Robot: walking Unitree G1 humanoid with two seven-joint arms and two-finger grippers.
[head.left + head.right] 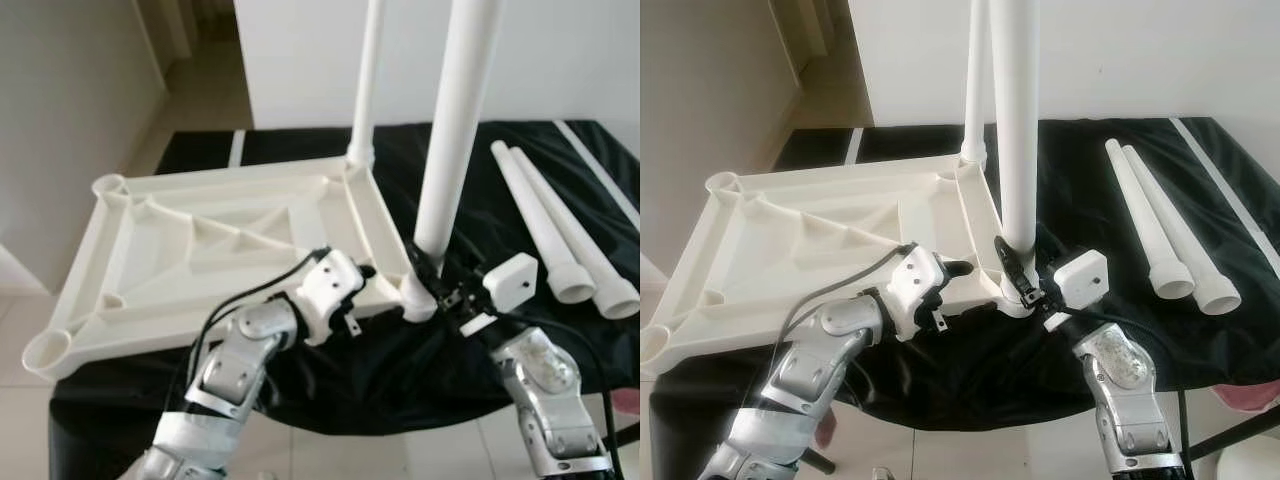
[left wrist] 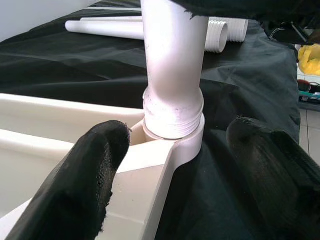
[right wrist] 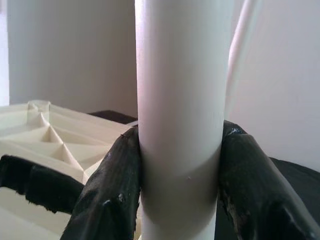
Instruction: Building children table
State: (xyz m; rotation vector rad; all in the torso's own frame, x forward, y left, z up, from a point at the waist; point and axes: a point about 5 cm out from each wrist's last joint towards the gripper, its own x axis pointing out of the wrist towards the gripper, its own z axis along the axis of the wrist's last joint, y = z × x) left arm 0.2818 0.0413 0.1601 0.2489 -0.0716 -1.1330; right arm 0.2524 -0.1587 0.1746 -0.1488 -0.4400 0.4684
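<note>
Screwing a leg (image 1: 455, 120) into the near-right corner socket (image 1: 418, 297) of the upturned tabletop (image 1: 215, 250), at centre frame in the eye views. Clamped low on that leg with the right gripper (image 3: 180, 170), one black finger (image 3: 112, 185) pressed to each side of the white tube, just above the socket. Left gripper (image 2: 185, 175) parted and empty, its fingertips (image 2: 95, 155) straddling the corner, one over the tabletop's rib and the other over the black cloth (image 1: 560, 180); likely steadying or about to steady the frame. Thread ring still visible above the socket rim in the left wrist view, so not seated fully; more turning needed, by the look of it. Leaning slightly toward the upper right of the frame, too, rather than standing quite plumb. As for progress: second leg (image 1: 366, 80) already upright in the far-right corner, at upper centre, though how tight cannot be told. Two more legs (image 1: 555, 230) lying side by side on the cloth at the right of the frame, well apart from the tabletop. Both left-hand sockets (image 1: 48, 352) open and unfilled, at lower left and upper left of the tabletop. Roughly halfway, then: finish this leg, fit the last two, turn the table upright.
</note>
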